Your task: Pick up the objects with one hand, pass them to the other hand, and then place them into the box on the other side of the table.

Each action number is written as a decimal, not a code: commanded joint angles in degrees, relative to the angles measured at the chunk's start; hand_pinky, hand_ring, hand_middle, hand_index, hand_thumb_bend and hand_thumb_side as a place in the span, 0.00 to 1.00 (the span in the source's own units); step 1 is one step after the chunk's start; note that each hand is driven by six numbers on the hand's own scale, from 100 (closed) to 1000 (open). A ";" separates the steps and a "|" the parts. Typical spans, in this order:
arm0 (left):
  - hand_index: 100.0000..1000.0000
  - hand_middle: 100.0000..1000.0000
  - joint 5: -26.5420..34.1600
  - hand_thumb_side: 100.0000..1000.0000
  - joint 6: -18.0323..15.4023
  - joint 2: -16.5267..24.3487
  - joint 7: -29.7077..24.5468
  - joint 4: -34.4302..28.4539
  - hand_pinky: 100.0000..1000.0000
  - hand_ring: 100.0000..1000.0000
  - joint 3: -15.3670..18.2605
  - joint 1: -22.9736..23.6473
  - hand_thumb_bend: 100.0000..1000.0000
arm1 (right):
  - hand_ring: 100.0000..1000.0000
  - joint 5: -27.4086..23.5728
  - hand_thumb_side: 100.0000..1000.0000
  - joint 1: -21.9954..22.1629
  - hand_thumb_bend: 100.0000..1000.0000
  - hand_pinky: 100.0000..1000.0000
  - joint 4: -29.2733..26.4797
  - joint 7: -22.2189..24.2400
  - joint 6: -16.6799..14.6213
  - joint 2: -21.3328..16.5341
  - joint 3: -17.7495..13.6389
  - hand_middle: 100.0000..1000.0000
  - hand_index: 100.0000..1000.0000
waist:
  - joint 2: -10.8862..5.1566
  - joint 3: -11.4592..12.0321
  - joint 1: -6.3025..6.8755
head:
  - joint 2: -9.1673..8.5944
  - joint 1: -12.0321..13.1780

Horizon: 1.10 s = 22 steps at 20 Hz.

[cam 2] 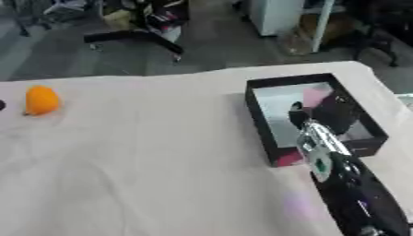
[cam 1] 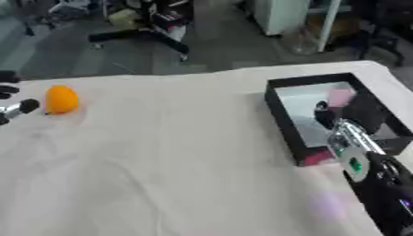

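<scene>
While the table is covered by a pale cloth and lies slightly askew, an orange is seen at about 9 o'clock on it, near the left edge, resting on the cloth. Just beside it, at the 9 o'clock edge of the left eye view, the left hand is partly shown: dark fingers with a silver section, apart from the orange, nothing held; only the fingertips are seen, so how far it is opened cannot be told. A black-walled box with a light floor is set at about 3 o'clock, well apart from the orange. A pink patch is visible inside near the far wall, and a pink mark on the near outer wall; what they are cannot be made out. The right arm is brought in from about 5 o'clock, and the right hand is placed over the box interior, inside its rim. Its fingers are dark and blurred against the box, so it cannot be told whether they are curled or straight, or whether anything is held. Floor and clutter are seen at 12 o'clock beyond the table.
</scene>
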 commanded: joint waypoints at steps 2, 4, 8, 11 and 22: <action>0.89 0.77 -5.92 0.46 -1.23 3.81 2.12 3.74 0.85 0.77 0.81 -2.43 0.89 | 0.99 7.53 0.38 -1.03 0.37 1.00 -3.54 11.61 -1.02 -2.49 1.33 0.99 1.00 | -0.49 -0.13 0.04 | -0.64 0.24; 0.89 0.77 -7.94 0.45 -1.79 4.31 2.60 5.52 0.85 0.77 0.66 -3.19 0.88 | 1.00 13.00 0.26 -1.22 0.39 1.00 -4.63 19.08 -2.22 -3.03 1.30 1.00 1.00 | -0.50 -0.19 0.02 | -0.70 0.28; 0.88 0.77 -11.71 0.44 -2.08 5.62 4.19 9.16 0.85 0.77 0.17 -5.10 0.87 | 1.00 25.90 0.32 -1.32 0.45 1.00 -8.97 29.22 -4.52 -3.85 -0.04 1.00 1.00 | -0.40 -0.44 -0.06 | -0.93 0.87; 0.88 0.77 -16.56 0.42 -1.23 6.89 7.81 13.07 0.84 0.77 -0.59 -7.43 0.86 | 0.98 37.31 0.32 -1.08 0.50 1.00 -14.75 32.29 -7.12 -4.21 -1.24 0.98 1.00 | -0.18 -0.80 -0.14 | -0.85 3.33; 0.88 0.76 -35.26 0.39 3.07 6.06 29.77 29.65 0.82 0.76 -1.70 -16.89 0.95 | 0.90 58.49 0.22 -0.62 0.24 0.91 -42.54 37.89 -25.79 -0.02 0.40 0.90 1.00 | 2.61 -4.41 -0.91 | -2.03 19.96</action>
